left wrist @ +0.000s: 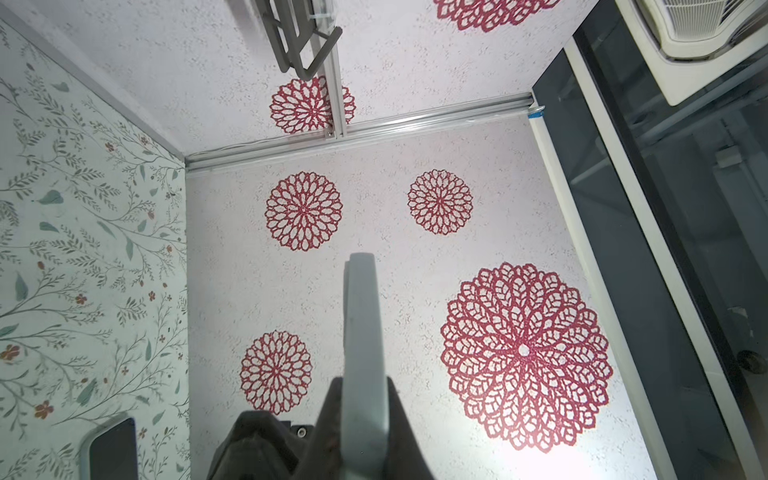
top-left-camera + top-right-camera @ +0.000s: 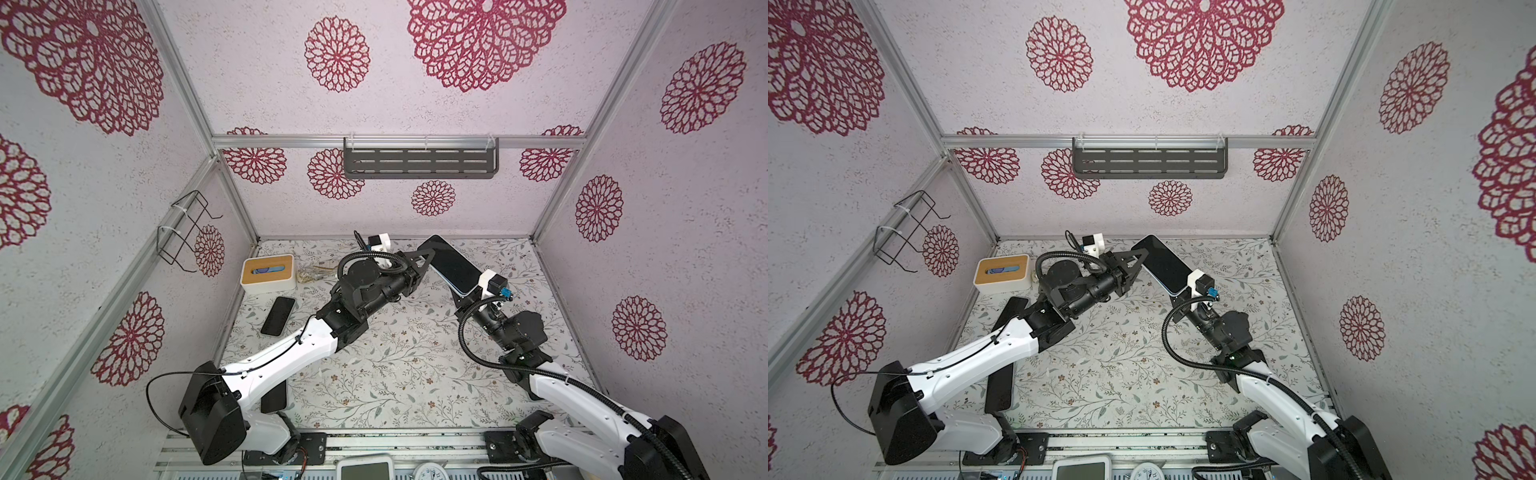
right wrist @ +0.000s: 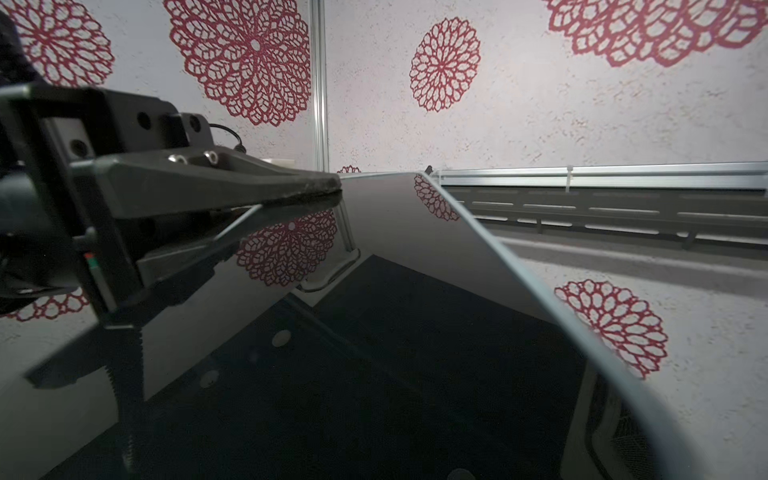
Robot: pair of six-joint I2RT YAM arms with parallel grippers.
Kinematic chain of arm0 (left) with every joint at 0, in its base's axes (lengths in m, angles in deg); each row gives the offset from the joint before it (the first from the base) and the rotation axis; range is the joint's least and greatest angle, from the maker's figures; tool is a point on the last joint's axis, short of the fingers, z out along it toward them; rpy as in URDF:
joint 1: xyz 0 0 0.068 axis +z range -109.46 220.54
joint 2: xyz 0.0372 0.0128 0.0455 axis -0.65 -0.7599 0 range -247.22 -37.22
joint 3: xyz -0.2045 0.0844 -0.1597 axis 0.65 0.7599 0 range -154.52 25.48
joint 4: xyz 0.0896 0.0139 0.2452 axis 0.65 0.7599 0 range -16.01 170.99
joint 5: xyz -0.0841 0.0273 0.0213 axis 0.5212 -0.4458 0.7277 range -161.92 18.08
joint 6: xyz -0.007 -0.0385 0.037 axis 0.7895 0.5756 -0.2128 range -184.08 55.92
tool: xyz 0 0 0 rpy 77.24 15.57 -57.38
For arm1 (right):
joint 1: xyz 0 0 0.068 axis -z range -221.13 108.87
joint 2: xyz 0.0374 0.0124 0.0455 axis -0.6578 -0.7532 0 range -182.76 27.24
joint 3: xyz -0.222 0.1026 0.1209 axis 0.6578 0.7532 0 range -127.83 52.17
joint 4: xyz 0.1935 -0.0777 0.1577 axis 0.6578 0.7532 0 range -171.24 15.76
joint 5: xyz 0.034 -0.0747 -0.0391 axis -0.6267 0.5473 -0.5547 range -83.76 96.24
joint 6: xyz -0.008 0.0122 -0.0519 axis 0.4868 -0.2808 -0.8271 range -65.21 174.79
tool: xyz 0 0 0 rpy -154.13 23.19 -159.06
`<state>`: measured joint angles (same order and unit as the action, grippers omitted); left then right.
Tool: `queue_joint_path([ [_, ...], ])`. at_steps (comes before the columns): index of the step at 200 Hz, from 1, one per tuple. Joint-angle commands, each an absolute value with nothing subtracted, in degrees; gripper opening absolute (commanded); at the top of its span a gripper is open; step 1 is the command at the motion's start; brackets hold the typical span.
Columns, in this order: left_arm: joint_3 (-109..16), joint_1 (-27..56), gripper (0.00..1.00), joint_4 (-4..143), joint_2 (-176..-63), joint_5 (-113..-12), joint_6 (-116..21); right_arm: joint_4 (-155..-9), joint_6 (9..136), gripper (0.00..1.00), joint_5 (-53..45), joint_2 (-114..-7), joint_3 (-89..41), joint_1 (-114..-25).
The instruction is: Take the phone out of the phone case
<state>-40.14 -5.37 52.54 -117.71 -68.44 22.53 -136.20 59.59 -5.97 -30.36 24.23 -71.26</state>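
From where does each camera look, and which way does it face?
Top views: high at the front, looking down toward the back wall; both arms hold the phone up.
Left wrist: on the left arm, facing the right side wall; left end effector shut on the phone's edge.
Right wrist: on the right arm, looking along the phone's screen; left end effector shows.
Shared: shelf, in all.

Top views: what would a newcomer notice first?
The dark phone held in the air over the back of the table, left gripper pinching its far end and right gripper holding its near end. Then the red floral wall medallions, and a second dark phone lying flat at the left beside a wood-topped white box.
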Motion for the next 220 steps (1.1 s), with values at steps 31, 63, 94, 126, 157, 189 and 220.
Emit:
queue_joint_path([
  [31, -39.75, 4.76, 0.00, 55.41, -109.17, -59.68, 19.51, -137.47, 59.80, 0.43, -8.78, -22.41, 29.13, -70.67],
  [63, -46.19, 17.61, 0.00, 67.00, -107.15, -36.77, 10.20, -127.34, 63.89, 0.70, -12.18, -19.01, 27.46, -70.26],
  [94, -56.02, 21.98, 0.00, 88.71, -109.21, -17.03, -12.47, -115.39, 72.73, 0.79, -23.01, -24.06, 16.83, -68.26],
  [126, -70.41, 23.04, 0.00, 118.20, -112.56, -18.46, -39.60, -107.61, 74.46, 0.90, -36.33, -30.15, 6.61, -68.14],
  [157, -74.04, 23.88, 0.00, 118.94, -114.56, -14.87, -43.00, -104.07, 73.05, 0.85, -43.19, -32.28, 2.43, -69.11],
  [189, -74.26, 23.80, 0.00, 116.28, -115.70, -12.13, -44.72, -106.59, 74.92, 0.80, -48.02, -33.64, 2.19, -71.82],
  [220, -73.75, 23.05, 0.00, 113.30, -115.62, -9.79, -45.29, -106.21, 74.47, 0.71, -48.36, -35.42, 1.57, -73.65],
])
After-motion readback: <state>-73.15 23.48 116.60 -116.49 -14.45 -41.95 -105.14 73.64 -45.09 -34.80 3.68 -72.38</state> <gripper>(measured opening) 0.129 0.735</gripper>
